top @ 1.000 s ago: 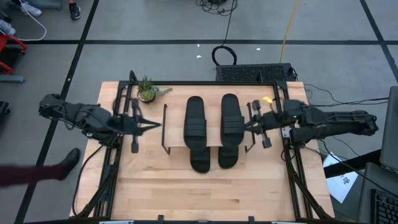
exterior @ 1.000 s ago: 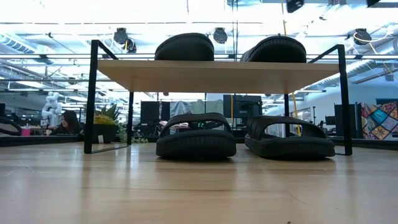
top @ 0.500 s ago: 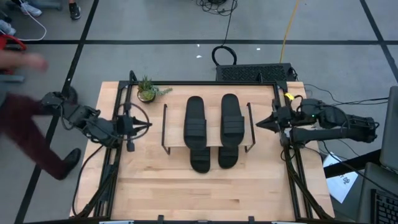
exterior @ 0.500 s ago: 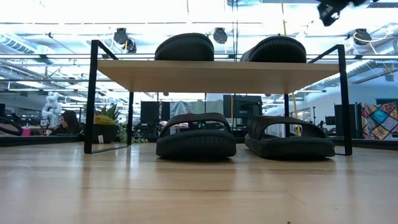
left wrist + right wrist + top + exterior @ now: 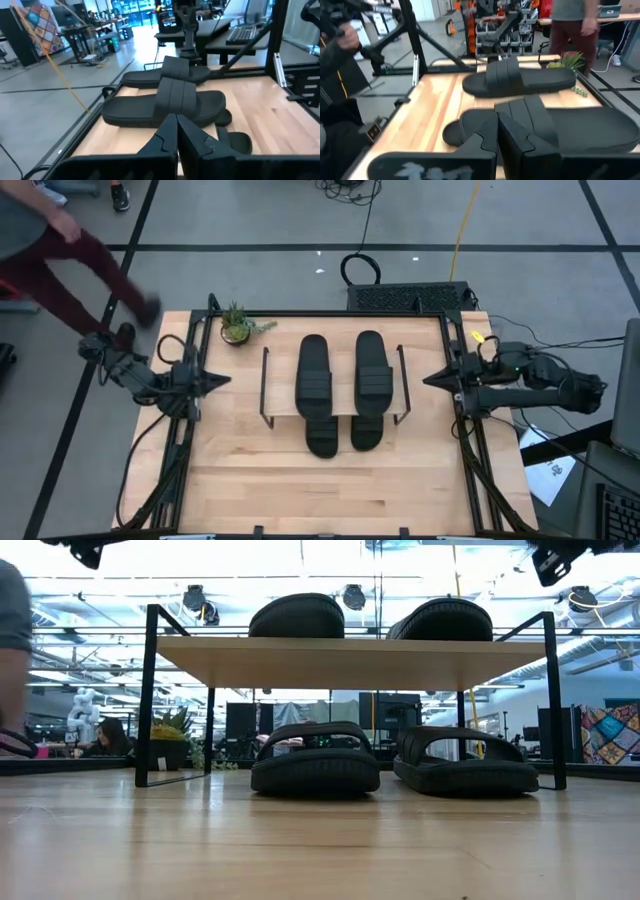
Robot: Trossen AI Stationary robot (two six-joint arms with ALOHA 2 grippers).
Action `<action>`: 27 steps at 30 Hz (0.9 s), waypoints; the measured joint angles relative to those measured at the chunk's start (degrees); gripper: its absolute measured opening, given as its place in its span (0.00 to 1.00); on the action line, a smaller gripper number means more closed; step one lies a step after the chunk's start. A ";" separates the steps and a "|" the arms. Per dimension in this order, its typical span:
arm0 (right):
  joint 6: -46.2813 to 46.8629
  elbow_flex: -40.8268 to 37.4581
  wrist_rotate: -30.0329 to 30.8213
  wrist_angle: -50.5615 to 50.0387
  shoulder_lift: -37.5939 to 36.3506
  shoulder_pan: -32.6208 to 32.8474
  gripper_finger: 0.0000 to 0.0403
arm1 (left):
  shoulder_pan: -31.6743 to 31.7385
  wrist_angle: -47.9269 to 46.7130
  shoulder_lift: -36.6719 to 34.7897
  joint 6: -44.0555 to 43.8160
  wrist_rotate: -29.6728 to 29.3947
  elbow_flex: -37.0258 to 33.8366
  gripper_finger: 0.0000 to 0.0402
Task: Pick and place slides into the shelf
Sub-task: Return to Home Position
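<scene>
The shelf stands mid-table on its thin black legs. Two black slides lie side by side on its wooden plank. Two more slides rest with their soles on the tabletop under the plank, their ends sticking out toward the near edge. My left gripper hovers shut at the table's left edge, pointing level at the shelf, with nothing in it. My right gripper hovers shut at the right edge, also pointing at the shelf, with nothing in it.
A small potted plant stands at the table's far left corner. Black frame rails run along both side edges. A person walks past beyond the far left corner. Bare wood stretches across the near half.
Both grippers have drawn back from the shelf's ends, the left toward the table's left edge and lower, the right toward the right edge, each rolling its wrist. Both stay shut. The slides have not moved. A person has walked along the table's left side toward the far end.
</scene>
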 joint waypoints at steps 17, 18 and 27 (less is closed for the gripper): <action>-0.76 -6.07 -2.90 3.35 -5.43 0.02 0.00 | -0.89 -8.51 -6.86 -1.92 -3.43 -1.65 0.00; -1.39 -6.07 -2.35 2.78 -5.83 0.02 0.00 | -0.89 -9.34 -6.86 -2.13 -3.43 -1.65 0.00; -5.20 -6.15 1.39 2.37 -7.80 -0.02 0.00 | -0.77 1.09 -6.71 6.04 -6.15 -1.65 0.00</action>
